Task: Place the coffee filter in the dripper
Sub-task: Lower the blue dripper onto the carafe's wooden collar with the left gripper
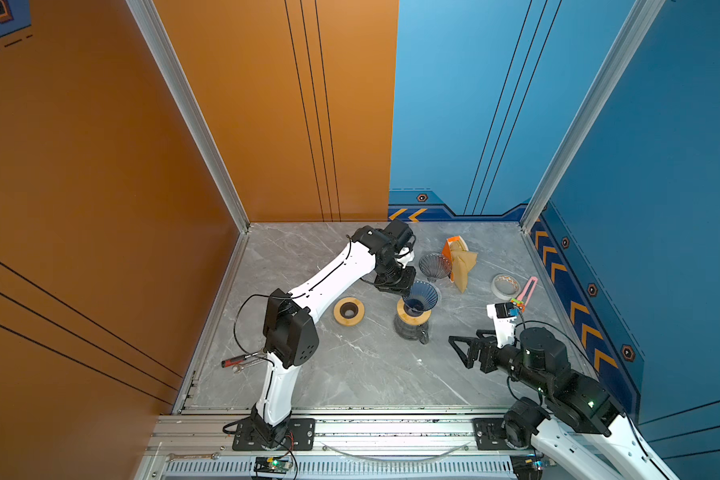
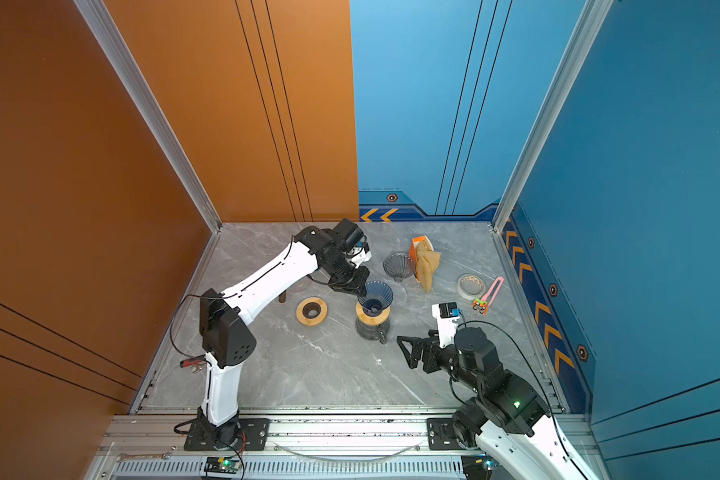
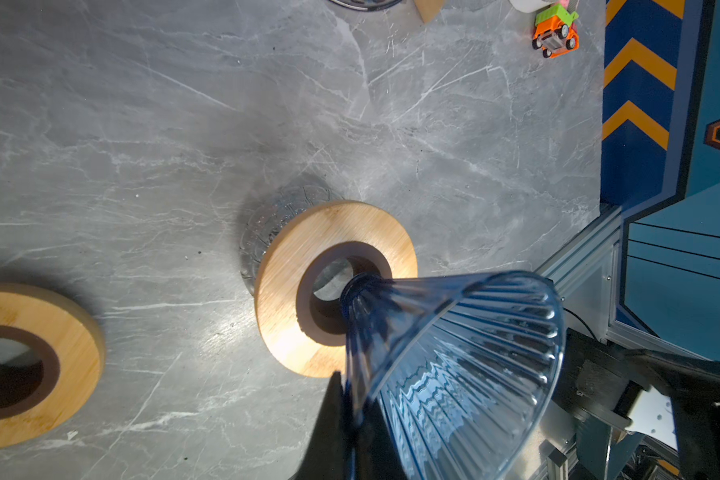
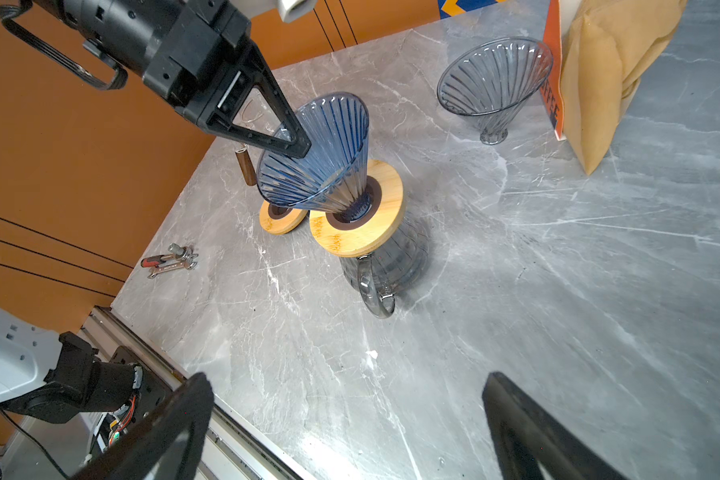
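A blue ribbed glass dripper [image 1: 420, 296] [image 2: 376, 296] [image 3: 454, 353] [image 4: 321, 153] leans tilted, its stem in the hole of a wooden ring [image 3: 292, 257] [image 4: 379, 224] that lies on a glass carafe [image 1: 410, 332] [image 4: 395, 266]. My left gripper [image 1: 404, 289] [image 2: 360, 289] [image 3: 341, 386] [image 4: 302, 147] is shut on the dripper's rim. Brown coffee filters [image 1: 462, 262] [image 2: 427, 262] [image 4: 607, 75] stand stacked in an orange holder at the back right. My right gripper [image 1: 458, 352] [image 2: 405, 352] [image 4: 346, 415] hangs open and empty over bare table, right of the carafe.
A grey dripper [image 1: 434, 266] [image 4: 495, 79] stands beside the filters. A second wooden ring [image 1: 337, 309] [image 3: 71, 332] lies left of the carafe. A tape roll [image 1: 505, 286], a pink clip [image 1: 531, 286] and a toy car [image 3: 555, 29] lie near the right wall; tools [image 1: 242, 360] lie at the left edge.
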Robot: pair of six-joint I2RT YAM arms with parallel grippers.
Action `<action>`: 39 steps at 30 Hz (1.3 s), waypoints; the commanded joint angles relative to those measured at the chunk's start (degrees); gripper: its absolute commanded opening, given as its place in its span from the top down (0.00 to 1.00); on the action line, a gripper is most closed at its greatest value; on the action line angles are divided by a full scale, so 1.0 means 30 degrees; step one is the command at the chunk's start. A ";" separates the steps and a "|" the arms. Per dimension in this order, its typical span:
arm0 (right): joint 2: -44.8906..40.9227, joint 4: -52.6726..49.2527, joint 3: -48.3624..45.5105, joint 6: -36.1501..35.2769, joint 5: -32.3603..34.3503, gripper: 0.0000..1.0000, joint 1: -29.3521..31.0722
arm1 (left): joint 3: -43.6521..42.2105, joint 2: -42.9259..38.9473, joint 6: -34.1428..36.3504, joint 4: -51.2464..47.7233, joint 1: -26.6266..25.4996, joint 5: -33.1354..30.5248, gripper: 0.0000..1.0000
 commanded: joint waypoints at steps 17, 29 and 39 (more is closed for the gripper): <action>-0.0102 -0.0344 0.0219 0.0143 0.0018 0.00 0.0146 | 0.0153 0.0027 0.0483 -0.0292 0.0189 -0.0701 0.95; -0.0087 -0.0358 0.0186 0.0159 0.0015 0.00 0.0145 | -0.0517 0.0224 0.0376 0.0204 0.0394 -0.0621 0.94; -0.0029 -0.0337 0.0190 0.0154 0.0048 0.00 0.0128 | -0.1212 0.0152 0.0197 0.0786 0.0512 -0.0307 0.94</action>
